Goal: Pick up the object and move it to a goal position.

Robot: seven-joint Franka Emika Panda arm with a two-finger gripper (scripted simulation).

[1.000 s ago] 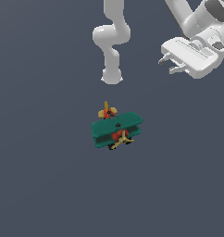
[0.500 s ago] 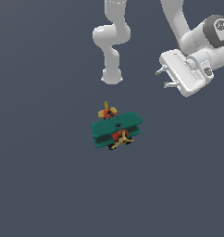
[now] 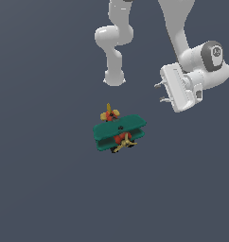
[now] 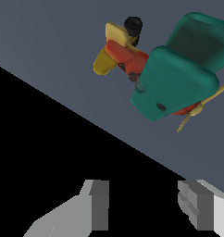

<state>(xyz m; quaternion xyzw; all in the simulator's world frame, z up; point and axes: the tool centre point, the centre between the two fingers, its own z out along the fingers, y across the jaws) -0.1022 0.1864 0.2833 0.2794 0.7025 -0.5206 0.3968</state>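
The small toy biplane [image 3: 119,133] with dark green wings, red-orange nose and tan-yellow propeller sits on the grey floor, well apart from the white two-finger gripper [image 3: 159,92], whose jaws stand wide and empty, apparently ready to straddle it.

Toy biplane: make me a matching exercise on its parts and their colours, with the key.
Parts of the toy biplane:
1. Wings
2. Nose
3. Propeller
4. Wheel

Colours:
A. black
B. tan-yellow
C. dark green
D. red-orange

Pairs: 1-C, 2-D, 3-B, 4-A
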